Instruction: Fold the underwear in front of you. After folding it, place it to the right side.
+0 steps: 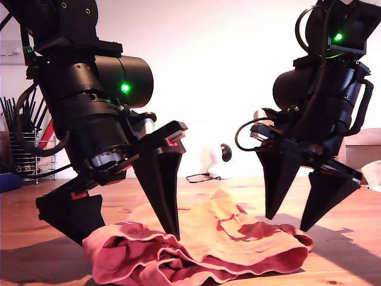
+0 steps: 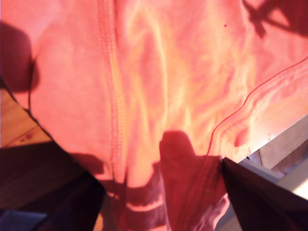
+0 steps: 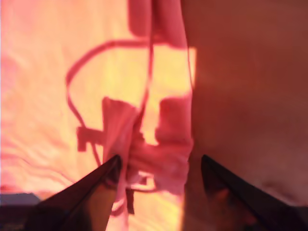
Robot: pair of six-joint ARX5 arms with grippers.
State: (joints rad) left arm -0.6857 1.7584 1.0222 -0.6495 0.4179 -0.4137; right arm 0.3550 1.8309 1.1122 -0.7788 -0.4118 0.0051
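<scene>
The underwear (image 1: 238, 238) is a coral-orange heap, crumpled on the wooden table (image 1: 351, 208) near its front edge. My first gripper (image 1: 128, 238) is on the exterior view's left and is open wide. It straddles the bunched end of the cloth, with one fingertip (image 1: 174, 235) touching it. The first wrist view shows a seam and the waistband of the underwear (image 2: 144, 72) between the spread jaws of my first gripper (image 2: 159, 173). My second gripper (image 1: 289, 223), on the exterior view's right, is open with its tips at the cloth's other end. In the second wrist view a small fold of the underwear (image 3: 48, 96) lies between the jaws of my second gripper (image 3: 161, 158).
A wire rack of dark utensils (image 1: 18, 143) stands at the exterior view's far left, with a blue object (image 1: 9, 179) below it. A thin cable (image 1: 202, 177) lies at the back of the table. A cardboard box (image 1: 363, 152) sits at the exterior view's right edge.
</scene>
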